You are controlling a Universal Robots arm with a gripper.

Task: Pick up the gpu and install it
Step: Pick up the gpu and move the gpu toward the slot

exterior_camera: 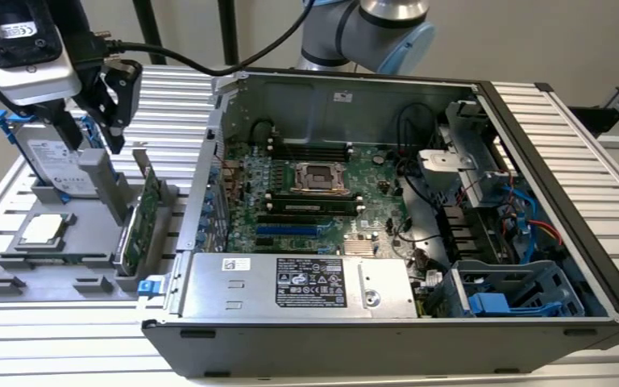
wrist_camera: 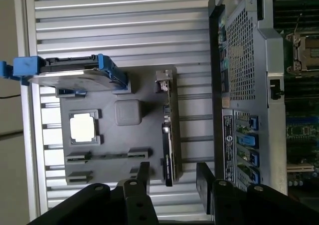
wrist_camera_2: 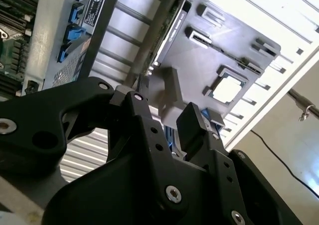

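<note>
An open desktop computer case [exterior_camera: 567, 201] lies on its side on a ribbed metal table [exterior_camera: 396, 379], taking up the centre and right of the exterior view. Its green motherboard [exterior_camera: 309, 193] is exposed.

On the exterior view's left sits a grey parts tray [exterior_camera: 30, 274]. It holds a silver hard drive [exterior_camera: 51, 157] in a blue frame, a square CPU chip [exterior_camera: 46, 230], and the gpu [exterior_camera: 143, 218]. The gpu is a green card standing on its long edge in a slot along the tray's side nearest the case.

The black gripper [exterior_camera: 94, 145] hangs in the upper left of the exterior view, above the tray and near the hard drive. Its two fingers are spread apart with nothing between them.

In the first wrist view, which looks straight down, the gripper [wrist_camera: 173, 177] frames one end of the gpu [wrist_camera: 169, 130], seen edge-on as a thin dark strip. The second wrist view shows the same spread fingers [wrist_camera_2: 192, 120] with the gpu [wrist_camera_2: 167, 33] and the tray beyond them. The fingers appear clear of the card, not touching it.

The task looks to be at its start. The gpu has not been grasped or lifted, and none of the installation into the case is done. The gripper seems to be lining up over the card.
</note>
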